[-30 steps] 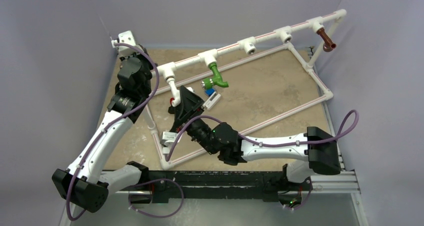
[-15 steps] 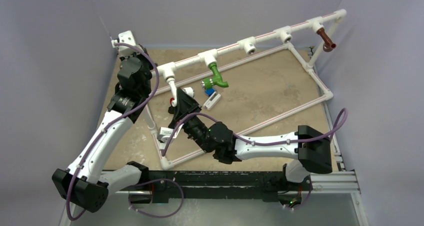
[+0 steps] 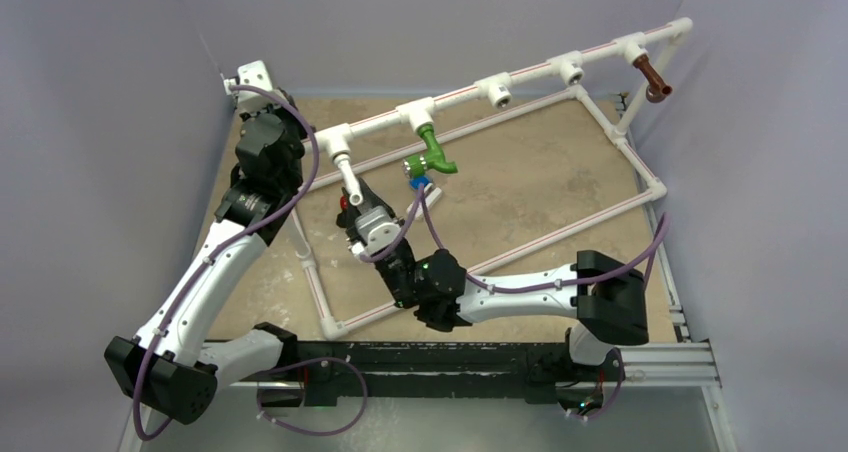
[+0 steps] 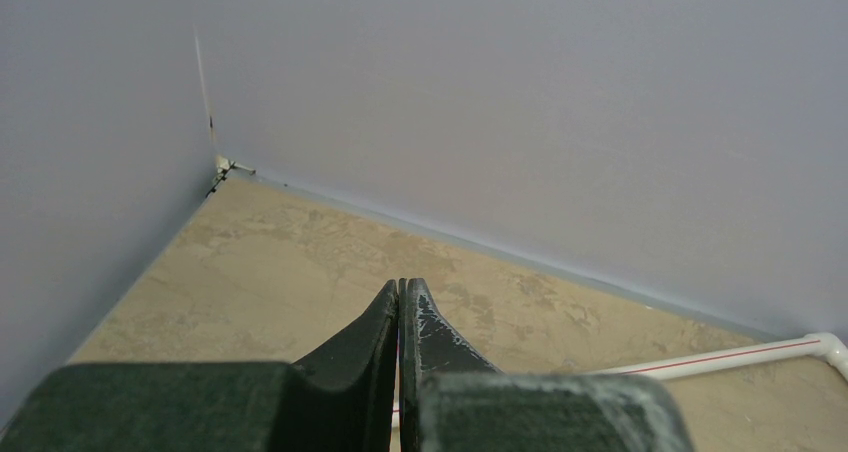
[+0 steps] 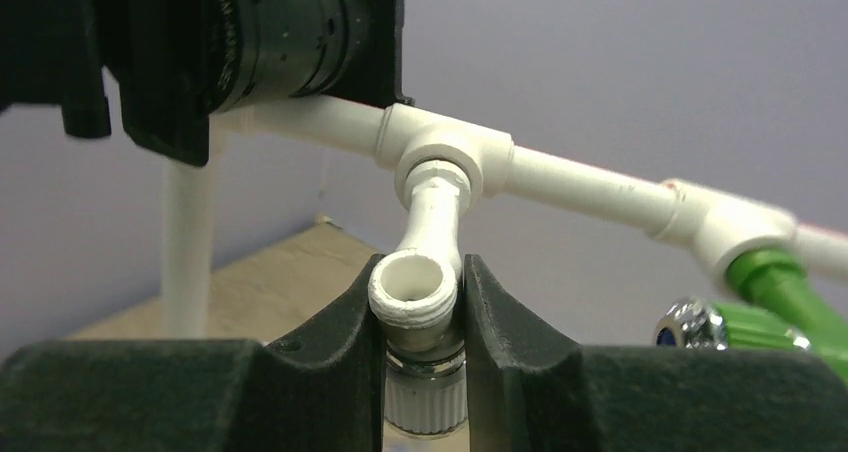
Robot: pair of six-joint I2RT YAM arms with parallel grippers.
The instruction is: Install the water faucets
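The tan, stone-mottled table [image 3: 520, 182] lies under both tools. Over it stands the white pipe frame [image 5: 585, 180], made of round plastic tubing with a thin red stripe. Its upper rail crosses just above the right gripper [image 5: 415, 317]. The black wrist of the left arm [image 3: 200, 282] crowds that rail up and to the left. The left gripper [image 4: 400, 317] faces the far corner with its fingers pressed together. The right gripper pinches the white faucet [image 5: 413, 287] from both sides, its open spout mouth toward the camera and its stem meeting a tee [image 5: 440, 162] above. The green faucet [image 5: 780, 282] hangs to its right. The brown faucet [image 3: 652, 77] is well beyond.
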